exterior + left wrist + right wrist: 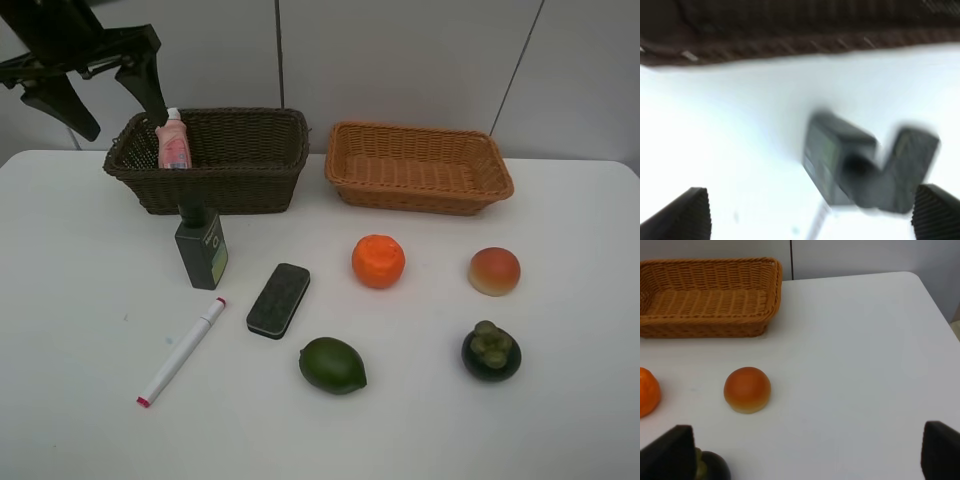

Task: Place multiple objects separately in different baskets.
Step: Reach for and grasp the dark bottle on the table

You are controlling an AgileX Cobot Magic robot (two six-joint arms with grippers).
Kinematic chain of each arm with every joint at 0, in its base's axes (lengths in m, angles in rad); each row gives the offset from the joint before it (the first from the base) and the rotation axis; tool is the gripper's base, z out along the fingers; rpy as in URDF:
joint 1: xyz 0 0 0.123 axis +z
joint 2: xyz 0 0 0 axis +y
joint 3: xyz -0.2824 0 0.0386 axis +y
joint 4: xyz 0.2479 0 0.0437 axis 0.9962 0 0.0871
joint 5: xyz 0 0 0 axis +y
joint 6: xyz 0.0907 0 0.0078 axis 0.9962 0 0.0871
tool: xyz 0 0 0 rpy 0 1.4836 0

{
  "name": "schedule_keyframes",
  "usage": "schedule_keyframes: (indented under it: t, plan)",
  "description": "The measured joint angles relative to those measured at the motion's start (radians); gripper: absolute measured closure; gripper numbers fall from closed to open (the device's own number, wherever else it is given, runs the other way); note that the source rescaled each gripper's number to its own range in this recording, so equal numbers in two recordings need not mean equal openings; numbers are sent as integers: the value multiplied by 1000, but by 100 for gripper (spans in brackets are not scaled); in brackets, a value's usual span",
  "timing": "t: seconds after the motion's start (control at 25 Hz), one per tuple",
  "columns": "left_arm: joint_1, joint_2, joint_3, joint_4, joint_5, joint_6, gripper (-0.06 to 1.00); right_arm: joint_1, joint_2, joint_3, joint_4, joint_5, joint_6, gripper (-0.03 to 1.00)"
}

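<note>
The pink bottle (173,142) stands inside the dark brown basket (240,190) at its left end. My left gripper (113,103) hangs open and empty just above and left of it. On the table lie the dark green bottle (201,245), black eraser (278,300), marker (182,350), orange (378,261), peach (495,271), green fruit (332,365) and mangosteen (491,350). The tan basket (418,167) holds nothing. The blurred left wrist view shows the green bottle (832,157) and the dark basket (790,40). My right gripper (805,455) is open over the table near the peach (747,389).
The white table's right edge (935,305) runs close to the right gripper. The orange (647,391) and mangosteen (712,467) sit at the edge of the right wrist view, with the tan basket (705,295) beyond them. Grey wall panels stand behind both baskets.
</note>
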Motion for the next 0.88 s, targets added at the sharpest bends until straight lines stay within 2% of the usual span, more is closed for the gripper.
schedule_keyframes:
  t: [0.28, 0.4, 0.88]
  plan:
    - [-256, -30, 97, 180, 1, -71, -4, 0, 0, 0, 0, 0, 0, -2]
    - [-321, -1, 98, 215, -1, -105, -4, 0, 0, 0, 0, 0, 0, -2]
    - [-331, 166, 98, 236, -33, -190, -4, 0, 0, 0, 0, 0, 0, -2]
